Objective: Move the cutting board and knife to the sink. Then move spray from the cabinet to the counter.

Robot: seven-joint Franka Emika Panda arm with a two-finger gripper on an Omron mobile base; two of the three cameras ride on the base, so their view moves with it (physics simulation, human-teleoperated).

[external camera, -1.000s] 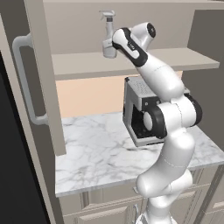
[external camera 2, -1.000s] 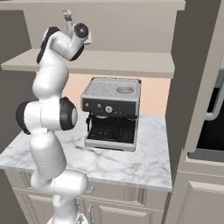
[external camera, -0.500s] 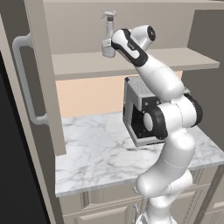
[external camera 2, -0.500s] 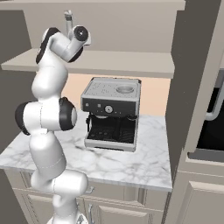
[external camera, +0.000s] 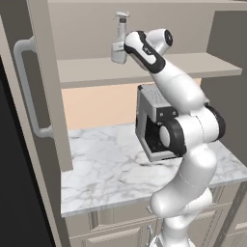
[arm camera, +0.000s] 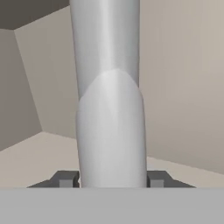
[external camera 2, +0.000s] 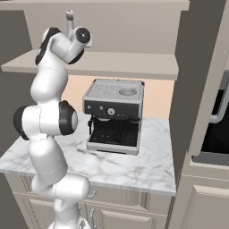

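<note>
— Hand view first: looking straight at the spray (arm camera: 111,109), pale grey, standing upright and taking up the middle, narrow neck above, wider body below.

— Gripping it?

— Looking that way. Pressing a dark fingertip (arm camera: 66,179) against each side of the body, jaws part-way closed around the bottle, nothing else between them. Seeing cabinet (arm camera: 183,83) walls and shelf floor behind.

— Checking the left base view now. Finding the gripper (external camera: 120,50) up at the shelf of the cabinet (external camera: 144,67), wrapping the lower body of the spray (external camera: 120,34). Trigger head sticking up above the hand, bottle staying vertical.

— Resting on the shelf or lifting clear?

— Hard telling, even with the base of the bottle showing below the hand.

— Anything else nearby?

— Sitting below on the counter (external camera: 106,169): a coffee machine (external camera: 154,120), back against the wall, directly under the shelf. Standing open at the left: the cabinet door (external camera: 46,87) with its pale curved handle (external camera: 26,87).

— Right base view agreeing?

— Agreeing. Showing the spray (external camera 2: 70,20) poking up behind the arm's wrist at the left end of the shelf, well above the coffee machine (external camera 2: 114,116) and the counter (external camera 2: 134,165).
</note>
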